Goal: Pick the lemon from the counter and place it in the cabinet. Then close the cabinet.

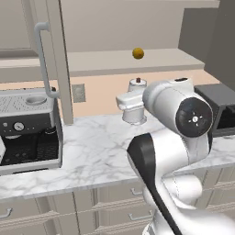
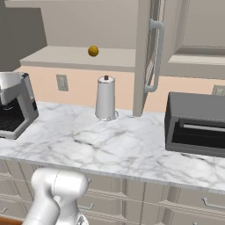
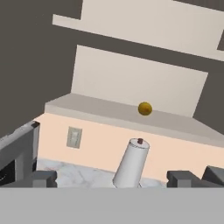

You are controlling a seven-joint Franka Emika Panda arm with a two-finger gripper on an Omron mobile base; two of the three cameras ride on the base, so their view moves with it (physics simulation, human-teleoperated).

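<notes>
Claw (image 3: 113, 178) empty; round lemon (image 3: 145, 108) shelved.

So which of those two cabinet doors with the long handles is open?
Both are: the left cabinet door and the right cabinet door stand swung out edge-on, with the lemon resting inside on the cabinet shelf.

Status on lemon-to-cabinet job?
Done: the lemon sits on the open cabinet's shelf, off the counter. In hand: nothing; the pincer points at the shelf with its fingers spread. Left: swing both cabinet doors shut.
</notes>
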